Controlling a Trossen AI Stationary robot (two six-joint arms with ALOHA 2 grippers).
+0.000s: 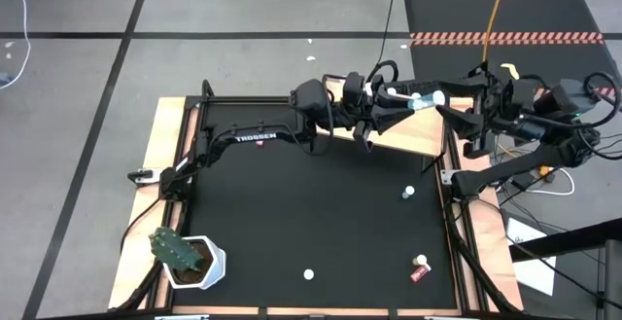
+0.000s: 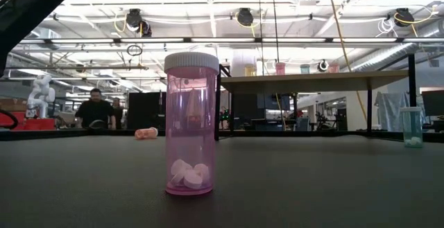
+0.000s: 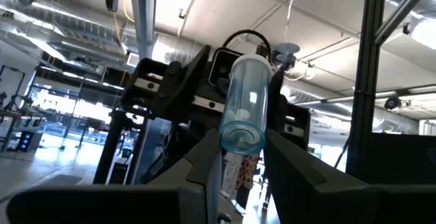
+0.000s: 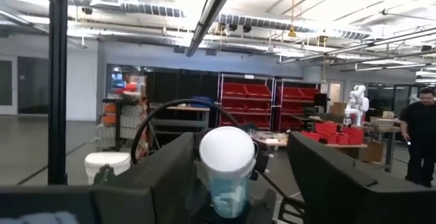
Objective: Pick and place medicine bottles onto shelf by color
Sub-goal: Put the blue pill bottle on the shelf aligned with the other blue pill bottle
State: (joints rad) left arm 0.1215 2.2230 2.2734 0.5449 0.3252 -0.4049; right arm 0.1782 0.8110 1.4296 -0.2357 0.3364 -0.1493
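The left gripper [image 3: 242,159] holds a teal bottle [image 3: 244,105] over the shelf [image 1: 413,130]; its fingers [image 3: 204,163] pinch the bottle's bottom end. The white cap [image 4: 227,152] sits between the right gripper's [image 4: 235,166] spread fingers [image 4: 327,176], which do not touch it. Another pink bottle [image 2: 190,124] stands on the tabletop [image 2: 312,186].

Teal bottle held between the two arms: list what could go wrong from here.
1. The left gripper pinches only the base of the teal bottle; the right gripper straddles its cap with jaws apart, so a mistimed release could drop it.
2. This happens above the shelf, near its edge; a fall could roll it off.
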